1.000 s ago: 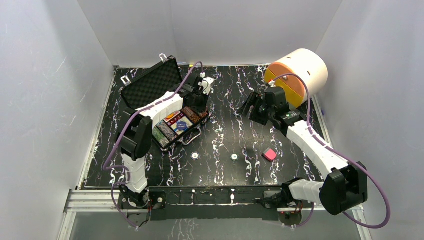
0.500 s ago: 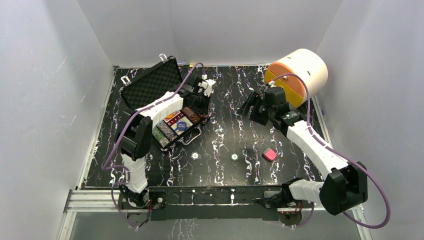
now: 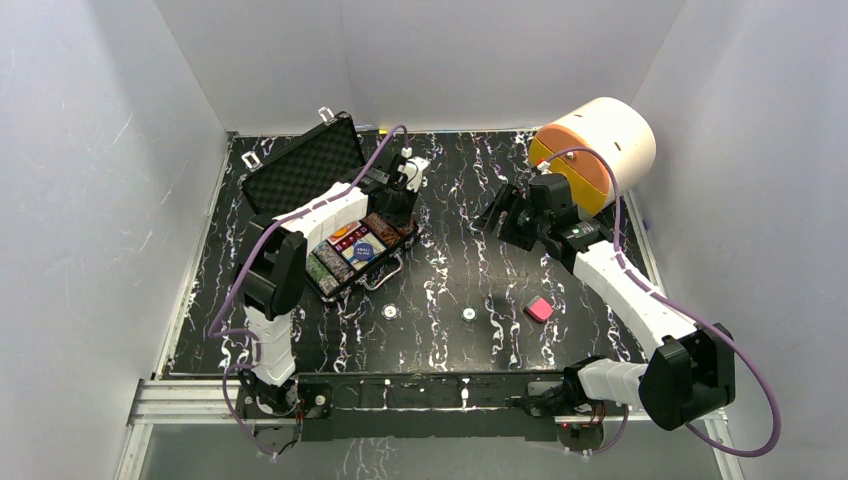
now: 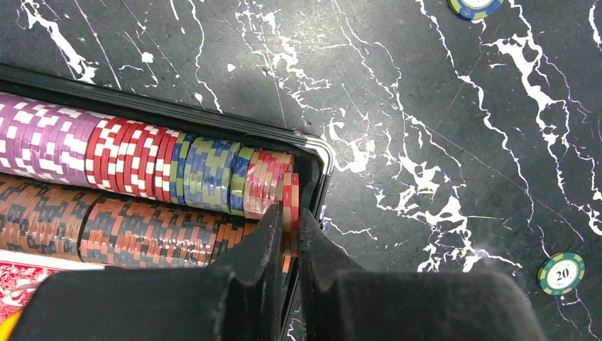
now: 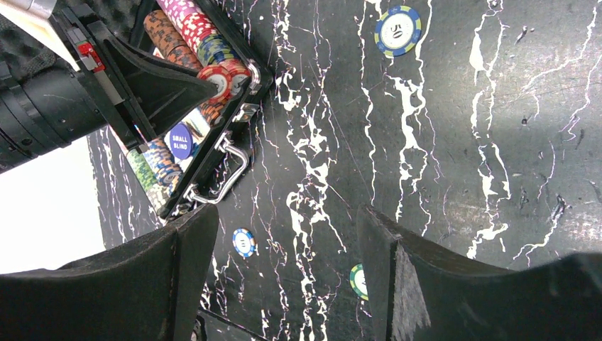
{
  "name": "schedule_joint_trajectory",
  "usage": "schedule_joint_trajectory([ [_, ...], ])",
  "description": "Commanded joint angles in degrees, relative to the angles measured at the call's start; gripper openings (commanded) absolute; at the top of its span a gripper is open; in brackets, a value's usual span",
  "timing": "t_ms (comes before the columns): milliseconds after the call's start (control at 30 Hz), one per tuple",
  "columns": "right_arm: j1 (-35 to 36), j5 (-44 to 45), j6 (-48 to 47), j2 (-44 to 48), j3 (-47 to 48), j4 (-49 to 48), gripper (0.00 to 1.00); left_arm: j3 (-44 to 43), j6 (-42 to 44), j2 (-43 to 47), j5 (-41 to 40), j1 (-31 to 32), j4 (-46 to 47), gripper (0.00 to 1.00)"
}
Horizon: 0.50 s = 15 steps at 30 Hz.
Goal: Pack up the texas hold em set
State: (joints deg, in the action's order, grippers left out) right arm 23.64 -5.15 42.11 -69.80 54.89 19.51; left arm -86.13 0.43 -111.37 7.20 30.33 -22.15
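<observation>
The left gripper (image 4: 291, 217) is almost closed and pinches two red chips (image 4: 290, 188) standing on their edges. The chips are at the very end of the upper row of chips (image 4: 142, 153), pressed against the last chips there and just inside the corner of the case (image 4: 213, 122). The right gripper (image 5: 284, 213) has its fingers spread wide and holds nothing; it hangs over the bare table (image 4: 426, 106), well apart from the case.

The case lies open on the left part of the table, with its foam lid raised toward the back. Inside it are rows of purple, red, blue-green and brown chips lying side by side. A red-backed card deck (image 4: 21, 280) is below them, and a blue button marked "small blind" (image 5: 182, 141) is near the front wall.

The held chips are close to the metal corner of the case. Beside the case the table is open, with a green chip marked 20 (image 4: 561, 273) and a blue and yellow chip (image 4: 474, 6) lying loose. A pink block (image 3: 539, 309) lies toward the right, and a cream and orange cylinder (image 3: 600, 150) lies at the far right.
</observation>
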Motion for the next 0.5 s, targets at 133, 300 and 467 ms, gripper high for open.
schedule_joint_trajectory([
  [133,-0.2,-0.4,-0.2,0.4,0.5,-2.4,0.79,-2.7,1.9,-1.4,1.7,-0.2,-1.5,0.07],
  [300,-0.2,-0.3,-0.4,0.3,0.4,-2.3,0.79,-2.5,2.2,-1.5,3.0,-0.2,-1.6,0.16],
  [467,-0.2,-0.6,-0.3,0.0,0.4,-2.4,0.79,-3.2,2.3,-1.0,2.5,-0.2,-1.7,0.26],
])
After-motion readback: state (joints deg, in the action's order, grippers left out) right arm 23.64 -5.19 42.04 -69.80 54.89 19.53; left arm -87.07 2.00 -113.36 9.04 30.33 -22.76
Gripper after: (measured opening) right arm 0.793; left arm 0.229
